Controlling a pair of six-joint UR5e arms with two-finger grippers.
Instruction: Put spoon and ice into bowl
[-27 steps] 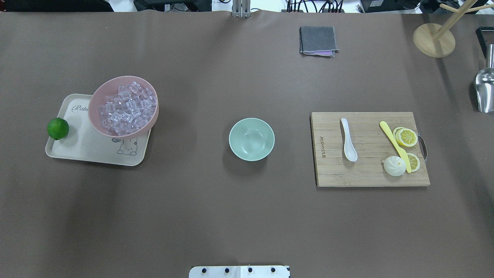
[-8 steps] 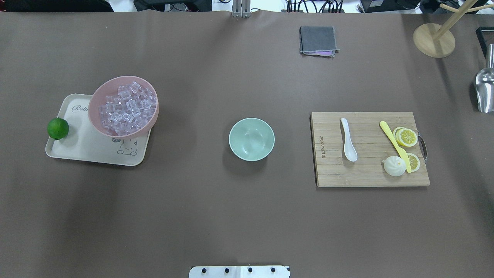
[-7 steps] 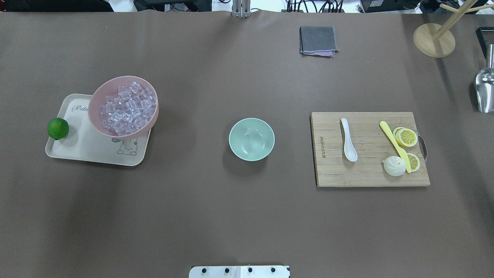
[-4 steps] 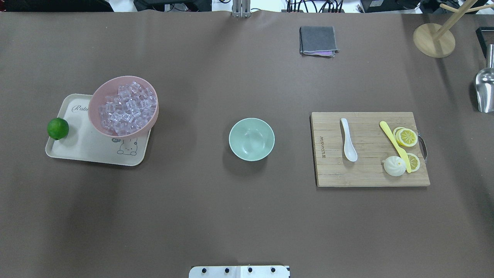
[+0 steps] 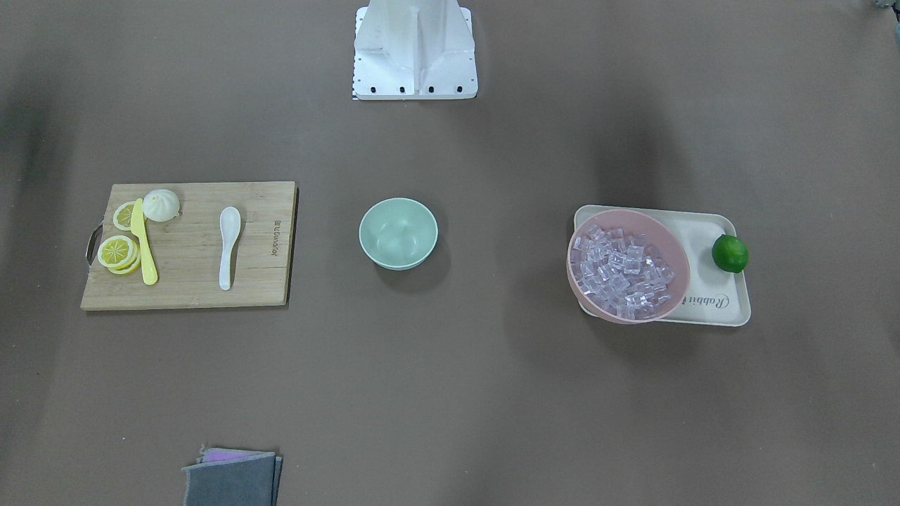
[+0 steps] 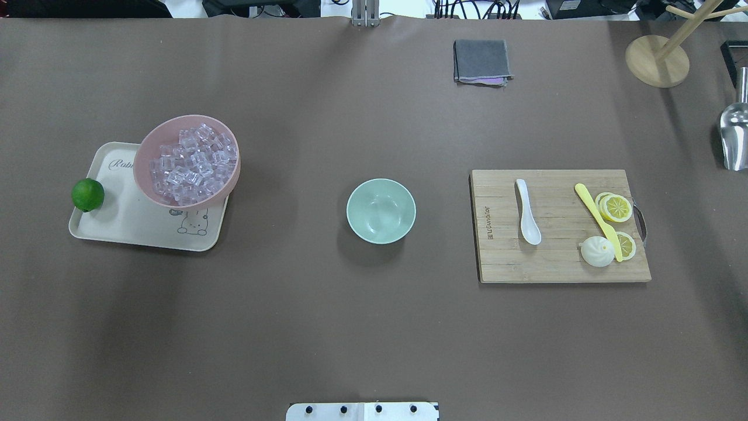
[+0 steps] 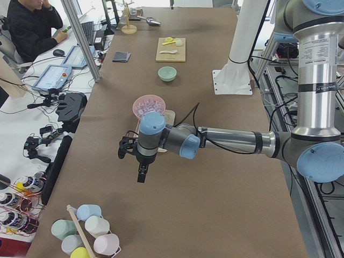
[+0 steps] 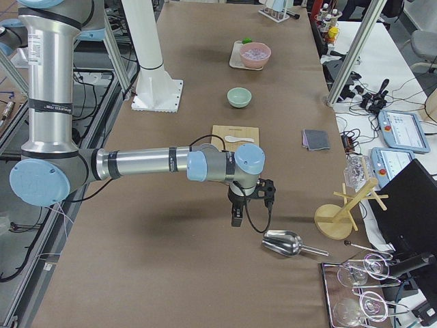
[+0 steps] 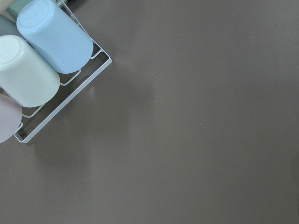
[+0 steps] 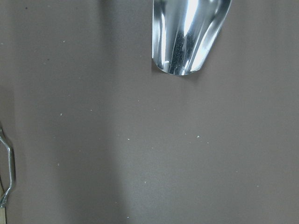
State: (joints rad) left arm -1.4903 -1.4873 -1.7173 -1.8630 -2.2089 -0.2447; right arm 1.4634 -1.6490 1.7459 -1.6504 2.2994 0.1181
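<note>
The white spoon lies on the bamboo cutting board, right of the mint-green bowl, which stands empty at the table's middle. Ice cubes fill the pink bowl on a cream tray at the left. My left gripper shows only in the exterior left view, above bare table beyond the tray; I cannot tell if it is open. My right gripper shows only in the exterior right view, beyond the cutting board near a metal scoop; I cannot tell its state.
A lime sits on the tray. A yellow knife, lemon slices and a white bun share the board. A grey cloth and wooden stand are at the far edge. A cup rack lies below the left wrist.
</note>
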